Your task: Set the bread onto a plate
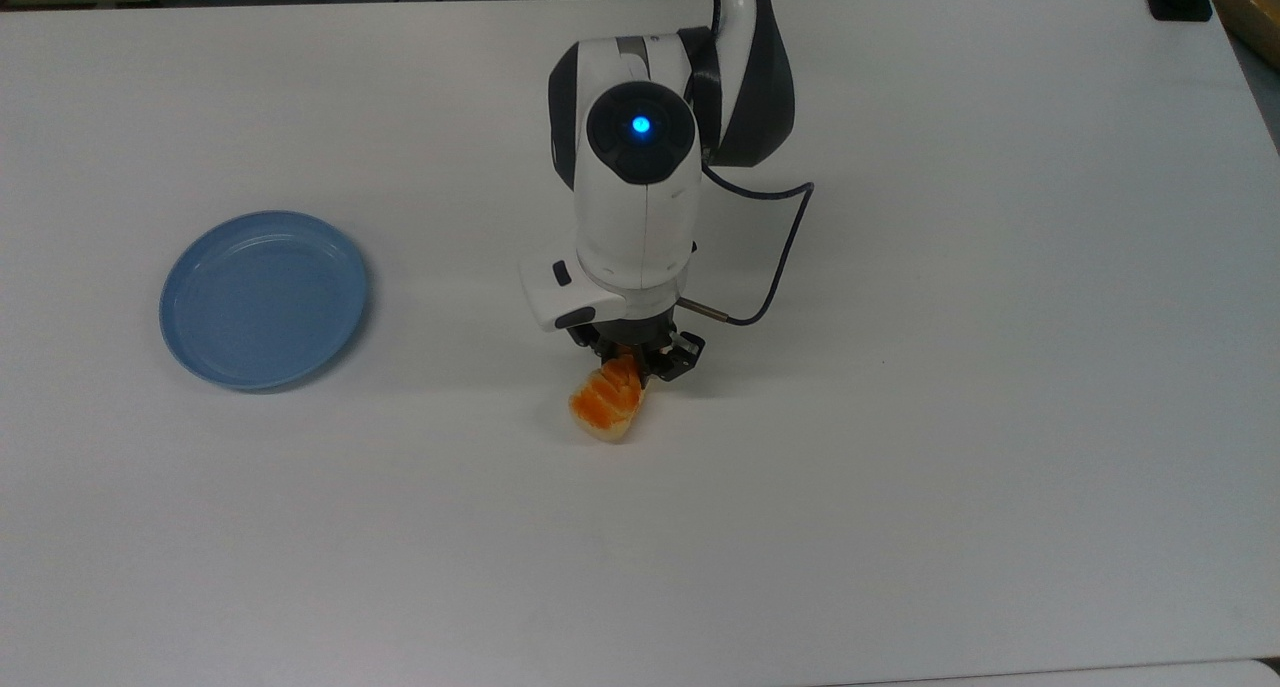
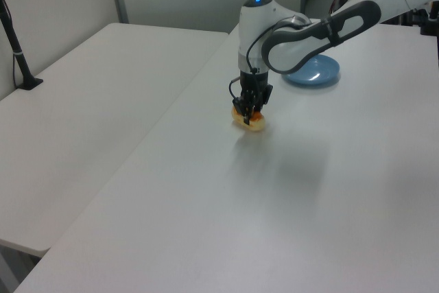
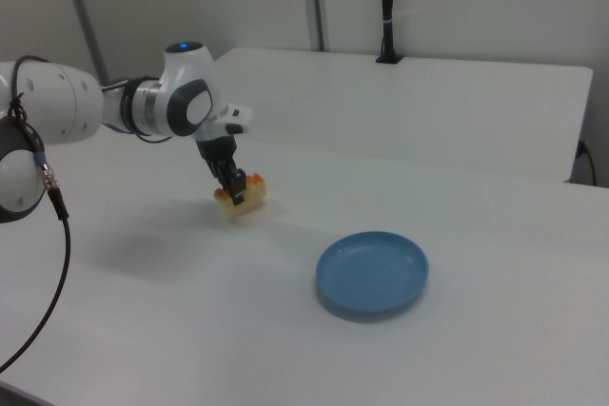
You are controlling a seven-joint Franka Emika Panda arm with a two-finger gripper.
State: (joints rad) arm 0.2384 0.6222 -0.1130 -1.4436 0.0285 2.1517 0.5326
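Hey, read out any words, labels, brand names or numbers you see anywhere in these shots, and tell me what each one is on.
No readable text in any view.
The arm: plain white and black shell, with a blue light but no lettering.
The plate: plain light blue, unmarked.
The bread: no label.
The table: plain white, unprinted.

Even, diffuse overhead light washes the white table [image 1: 900,467] pale and slightly blue-grey; shadows stay soft and faint beside the plate [image 1: 263,298] and under the arm [image 1: 640,207]; the arm's blue indicator light glows; colours look muted, detail grainy.
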